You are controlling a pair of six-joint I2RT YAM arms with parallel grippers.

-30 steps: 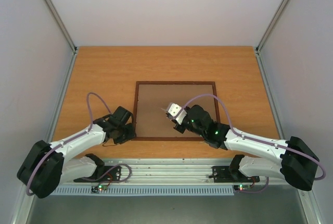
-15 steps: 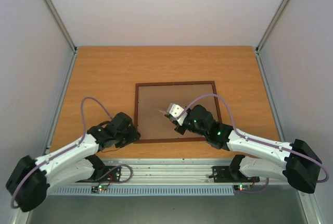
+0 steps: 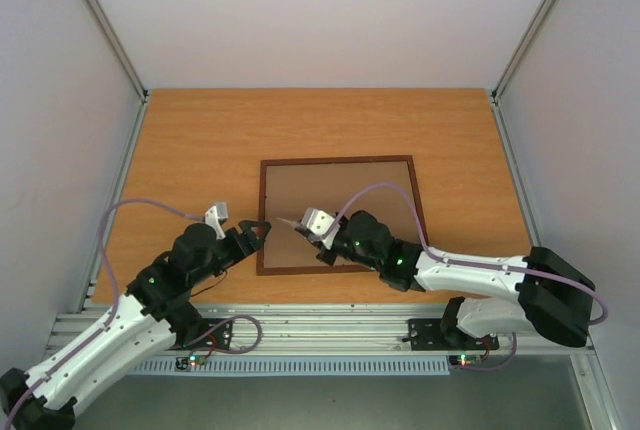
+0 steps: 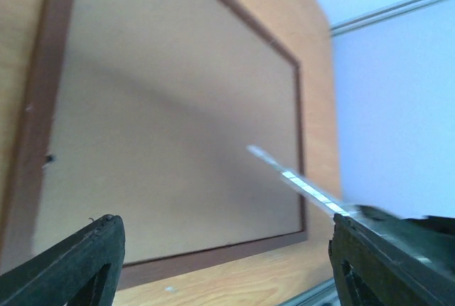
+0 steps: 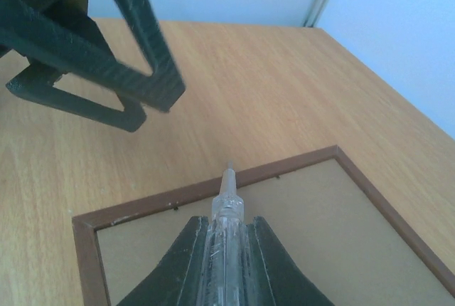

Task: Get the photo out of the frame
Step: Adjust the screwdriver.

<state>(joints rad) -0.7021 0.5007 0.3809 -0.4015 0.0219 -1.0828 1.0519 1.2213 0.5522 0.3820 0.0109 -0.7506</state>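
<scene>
Desk [image 3: 200,140]: orange-brown wood grain, with pale walls on the left, right and far sides.
Frame [image 3: 338,160]: we see it lying flat near the middle of the desk, slightly toward the near edge. Its plain brown back faces up inside a thin dark reddish-brown rim.
Frame face: it is turned down against the desk, so we cannot see what it holds.
Left claw [image 3: 252,232]: it is spread wide with nothing between its fingers. We see it with its fingertips over the frame's left rim, close to the near-left corner, and pointing right across the back.
Left wrist view: the two dark fingers sit in the bottom corners, and the brown back fills the gap between them.
Right claw [image 5: 227,229]: it is narrow, clamped on a thin clear tool [image 5: 227,199] that sticks out past the fingertips to a fine point.
Tool position: it slants over the near-left part of the frame's back, with its tip aimed at the left rim and the left claw. We cannot tell whether the tip touches the back.
The two claws: they are near each other at the frame's near-left corner, apart, with a small gap between them.
Arms: both reach in from the near edge, and each carries a looping lilac cable [image 3: 385,190].
</scene>
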